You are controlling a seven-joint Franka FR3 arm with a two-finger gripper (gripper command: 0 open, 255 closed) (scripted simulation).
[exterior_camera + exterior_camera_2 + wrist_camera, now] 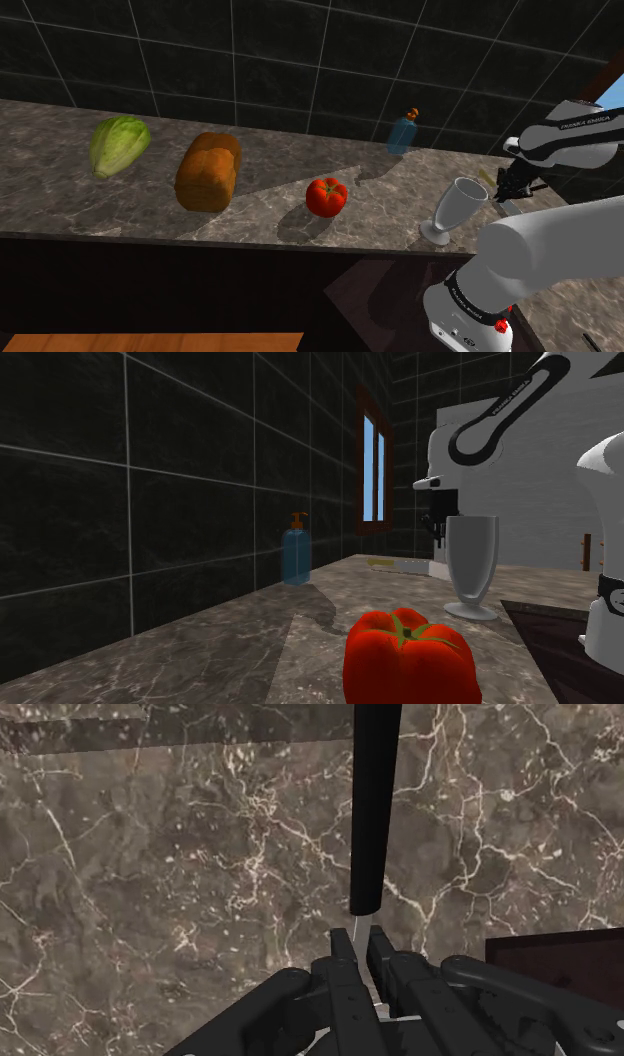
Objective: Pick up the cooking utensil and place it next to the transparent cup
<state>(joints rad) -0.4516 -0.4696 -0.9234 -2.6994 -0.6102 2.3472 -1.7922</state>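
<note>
Gripping utensil (375, 804) by thin metal end, fingers (341, 946) clenched on it; pale cup (455, 208) upright nearby.

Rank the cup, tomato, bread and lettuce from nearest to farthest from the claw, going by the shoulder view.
1. Cup, right beside the claw.
2. Tomato, mid-counter.
3. Bread, farther toward that view's left.
4. Lettuce, leftmost.

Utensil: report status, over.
Gripper shut on utensil, just past its black handle. Cup upright on counter, close by. Yellow-handled knife seen between them.
</note>
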